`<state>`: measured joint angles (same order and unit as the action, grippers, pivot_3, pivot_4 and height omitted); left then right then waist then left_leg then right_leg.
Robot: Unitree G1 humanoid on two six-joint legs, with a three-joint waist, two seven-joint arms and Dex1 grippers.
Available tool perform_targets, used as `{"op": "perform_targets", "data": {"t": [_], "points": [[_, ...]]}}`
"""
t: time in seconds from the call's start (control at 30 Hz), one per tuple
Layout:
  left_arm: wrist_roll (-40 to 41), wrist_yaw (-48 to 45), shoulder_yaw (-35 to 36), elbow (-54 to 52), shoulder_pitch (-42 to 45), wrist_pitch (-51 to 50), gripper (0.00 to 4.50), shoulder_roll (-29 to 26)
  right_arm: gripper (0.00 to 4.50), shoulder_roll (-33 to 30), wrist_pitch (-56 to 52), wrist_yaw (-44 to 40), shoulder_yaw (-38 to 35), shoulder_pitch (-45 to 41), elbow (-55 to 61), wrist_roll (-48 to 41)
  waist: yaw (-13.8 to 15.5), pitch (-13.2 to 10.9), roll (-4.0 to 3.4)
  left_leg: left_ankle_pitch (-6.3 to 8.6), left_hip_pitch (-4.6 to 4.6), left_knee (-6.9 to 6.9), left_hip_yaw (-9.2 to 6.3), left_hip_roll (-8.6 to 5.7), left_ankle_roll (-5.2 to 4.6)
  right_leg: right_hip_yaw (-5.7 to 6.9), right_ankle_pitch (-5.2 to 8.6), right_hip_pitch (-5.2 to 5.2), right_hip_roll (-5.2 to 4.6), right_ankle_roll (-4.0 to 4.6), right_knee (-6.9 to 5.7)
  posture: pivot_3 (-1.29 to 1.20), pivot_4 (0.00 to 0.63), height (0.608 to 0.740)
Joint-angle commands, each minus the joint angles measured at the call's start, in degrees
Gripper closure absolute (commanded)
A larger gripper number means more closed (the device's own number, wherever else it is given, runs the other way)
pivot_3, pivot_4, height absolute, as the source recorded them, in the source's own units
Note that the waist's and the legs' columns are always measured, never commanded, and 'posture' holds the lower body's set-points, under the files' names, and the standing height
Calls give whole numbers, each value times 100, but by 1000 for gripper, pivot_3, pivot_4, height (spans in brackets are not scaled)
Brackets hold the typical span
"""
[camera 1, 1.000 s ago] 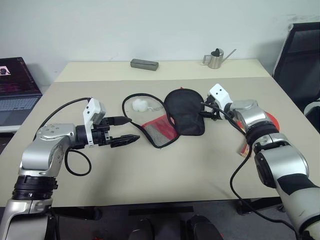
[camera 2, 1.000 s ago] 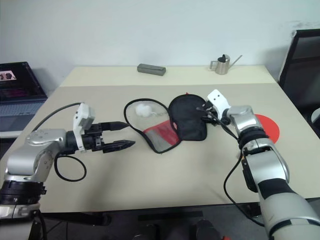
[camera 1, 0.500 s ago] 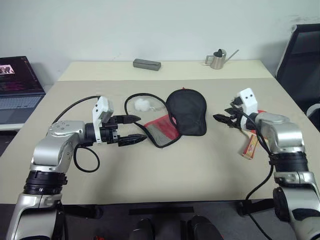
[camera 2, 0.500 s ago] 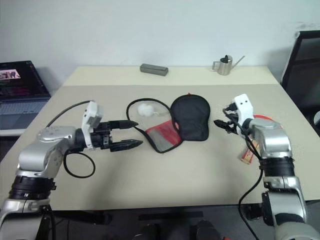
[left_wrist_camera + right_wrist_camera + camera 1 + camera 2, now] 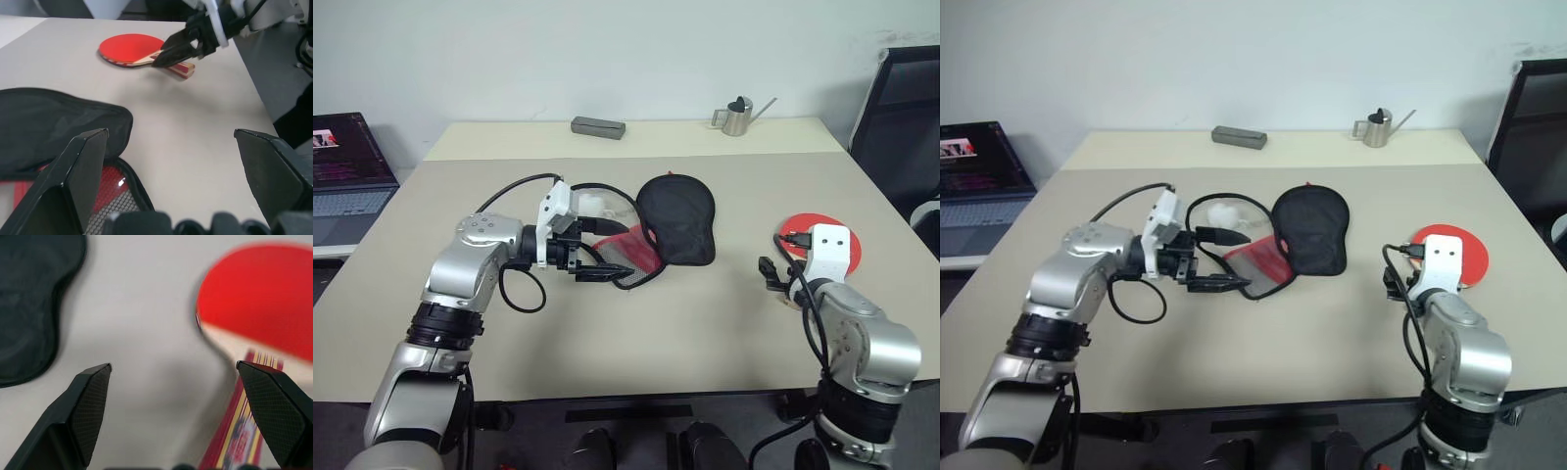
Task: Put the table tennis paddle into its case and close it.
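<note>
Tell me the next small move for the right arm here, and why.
Probably shift the right gripper sideways over the paddle handle and lower it for a grasp. Its fingers are open and empty, the paddle lies flat on the table apart from the case, and the handle sits off to one side of the gap between the fingers.

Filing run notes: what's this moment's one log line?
left pincer: open, at red-and-black soft case | right pincer: open, near red wooden paddle

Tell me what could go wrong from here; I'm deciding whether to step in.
The paddle lies flat, so the open right gripper above its handle may slip off the thin edge. The case lies opened out and limp; the open left gripper at its red flap could drag it rather than hold it open.
</note>
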<state>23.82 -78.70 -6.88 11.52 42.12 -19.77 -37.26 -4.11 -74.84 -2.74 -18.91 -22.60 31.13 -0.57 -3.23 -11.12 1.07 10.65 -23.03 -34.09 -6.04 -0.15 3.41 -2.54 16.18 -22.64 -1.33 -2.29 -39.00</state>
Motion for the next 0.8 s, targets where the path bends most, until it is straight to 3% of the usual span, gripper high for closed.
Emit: {"op": "perform_targets", "data": {"t": [0.03,0.23,0.5,0.8], "points": [[-78,-200,5,165,252,171,0,27,33,-3,615,477,-184,15,-242,248,2,0,0,0,-1,0,0,0,0,1,0,0,0,0,1,0,150,740],[-168,-273,49,343,309,263,0,28,33,-107,1429,788,-148,156,-798,384,-6,0,0,0,-1,5,-1,2,-1,2,1,-1,1,2,3,0,150,740],[-179,-229,144,278,193,247,0,-41,33,247,1603,943,-330,82,-1543,166,-12,2,3,0,1,4,-2,4,-1,1,1,0,3,2,-1,0,150,740],[-174,-123,233,205,124,220,0,-64,33,-176,1848,1033,-533,-525,-2690,33,-50,8,13,-19,23,-24,1,4,-30,-4,-18,34,4,17,7,0,150,740]]}}
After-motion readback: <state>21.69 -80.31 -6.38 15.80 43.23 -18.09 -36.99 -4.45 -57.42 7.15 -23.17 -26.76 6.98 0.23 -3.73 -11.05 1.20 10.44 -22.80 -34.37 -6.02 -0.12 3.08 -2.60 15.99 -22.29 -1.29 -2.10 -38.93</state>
